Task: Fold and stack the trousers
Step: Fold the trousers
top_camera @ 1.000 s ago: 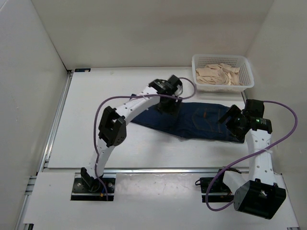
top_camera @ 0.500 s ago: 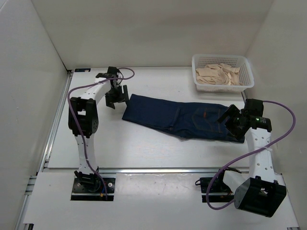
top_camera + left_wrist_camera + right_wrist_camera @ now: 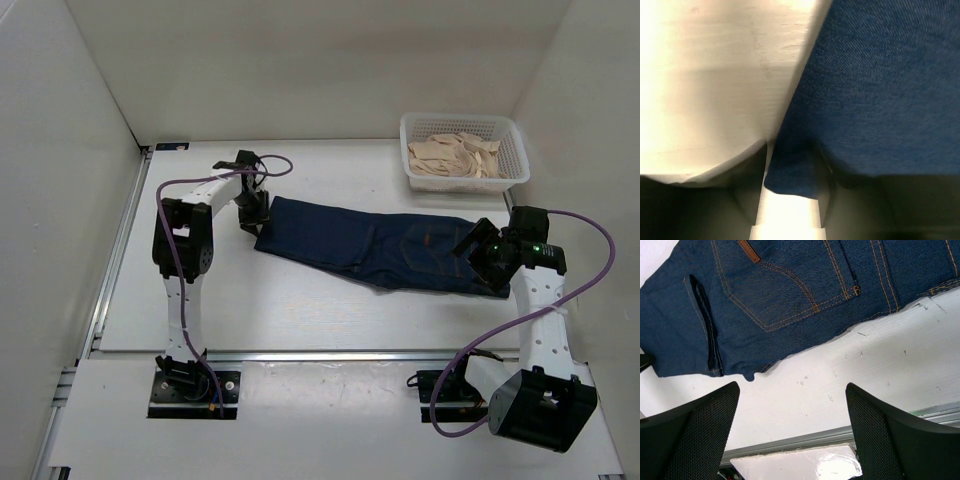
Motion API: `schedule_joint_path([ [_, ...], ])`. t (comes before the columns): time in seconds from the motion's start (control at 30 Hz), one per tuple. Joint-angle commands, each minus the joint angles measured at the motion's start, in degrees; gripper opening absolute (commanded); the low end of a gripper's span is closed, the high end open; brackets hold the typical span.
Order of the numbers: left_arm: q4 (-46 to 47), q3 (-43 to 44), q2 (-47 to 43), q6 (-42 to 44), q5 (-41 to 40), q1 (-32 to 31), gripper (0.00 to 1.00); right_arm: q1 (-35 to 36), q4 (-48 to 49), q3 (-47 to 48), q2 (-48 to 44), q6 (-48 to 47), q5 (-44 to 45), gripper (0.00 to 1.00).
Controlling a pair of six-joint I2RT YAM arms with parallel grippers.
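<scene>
The dark navy trousers point(image 3: 370, 245) lie flat across the table, folded into a long strip, with the waist and its brown patch point(image 3: 748, 250) at the right end. My left gripper point(image 3: 254, 214) is at the strip's near left corner. In the left wrist view a corner of the denim point(image 3: 880, 90) sits between the closed-in jaws of the left gripper point(image 3: 792, 167). My right gripper point(image 3: 478, 250) hovers at the waist end. It stands open point(image 3: 791, 390) over bare table just off the trousers' point(image 3: 790, 285) edge, holding nothing.
A white basket point(image 3: 465, 181) with beige cloth point(image 3: 455, 155) stands at the back right, behind the right arm. White walls close in the table on the left, back and right. A metal rail point(image 3: 330, 353) runs along the near edge.
My left arm swung from over the middle of the trousers to their left end, and the strip lies as it did before. Its jaws closed on the corner. The right arm stayed still.
</scene>
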Motion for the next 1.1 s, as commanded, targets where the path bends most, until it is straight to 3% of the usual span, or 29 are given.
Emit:
schedule_joint_path([
  [0.0,0.7,-1.3,0.2,0.0,1.8,-0.3,0.26,-0.3,0.6,0.6,0.0,0.1,-1.1,0.91],
  [0.07,0.7,-0.7,-1.1,0.0,1.8,-0.8,0.1,-0.3,0.6,0.6,0.0,0.1,-1.1,0.91],
  [0.27,0.7,-1.8,-9.9,-1.8,-1.8,0.4,0.1,-0.3,0.6,0.6,-0.6,0.1,-1.1,0.91],
  [0.4,0.7,-1.2,-18.5,-3.3,-12.1,1.4,0.1,-0.3,0.6,0.0,-0.6,-1.0,-1.1,0.92],
  [0.67,-11.7,17.9,-17.5,-0.4,-21.2,3.0,0.1,-0.3,0.1,-0.5,-0.6,-1.5,-1.1,0.92],
  [0.83,-14.4,26.4,-17.0,0.2,-21.2,0.4,0.1,-0.3,-0.5,-0.5,-0.6,-2.6,-1.1,0.92],
  [1.07,-15.7,34.5,-15.7,-5.2,-13.5,-7.9,0.1,-0.3,-0.5,-0.5,-0.6,-3.1,-1.1,0.92],
])
